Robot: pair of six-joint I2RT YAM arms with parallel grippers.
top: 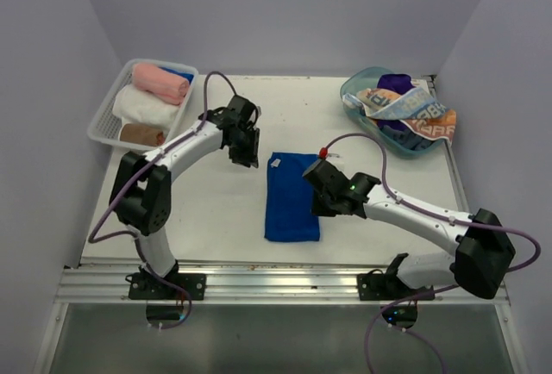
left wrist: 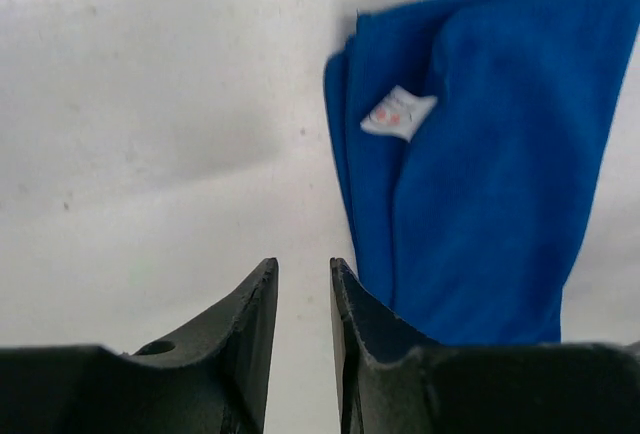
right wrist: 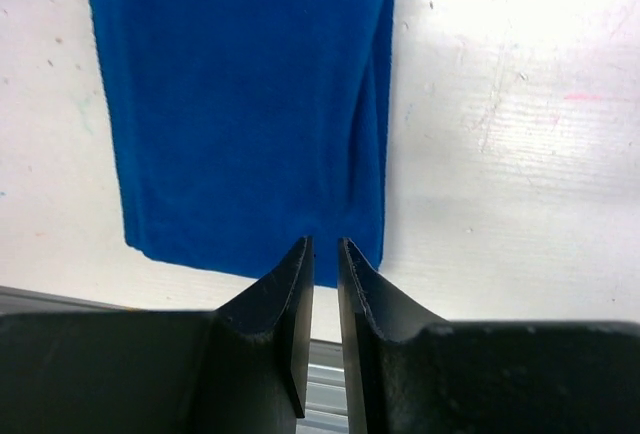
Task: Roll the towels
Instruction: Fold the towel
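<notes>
A royal blue towel lies folded flat in a long strip at the table's middle, white tag near its far left corner. My left gripper hovers just off that far left corner, over bare table; in its wrist view the left gripper is slightly open and empty, the blue towel to its right. My right gripper hangs over the towel's right edge; in its wrist view the right gripper stands narrowly open above the near right corner of the blue towel, holding nothing.
A white mesh basket at the back left holds rolled pink, white and brown towels. A clear teal tub at the back right holds a printed towel and a purple one. A metal rail runs along the near edge.
</notes>
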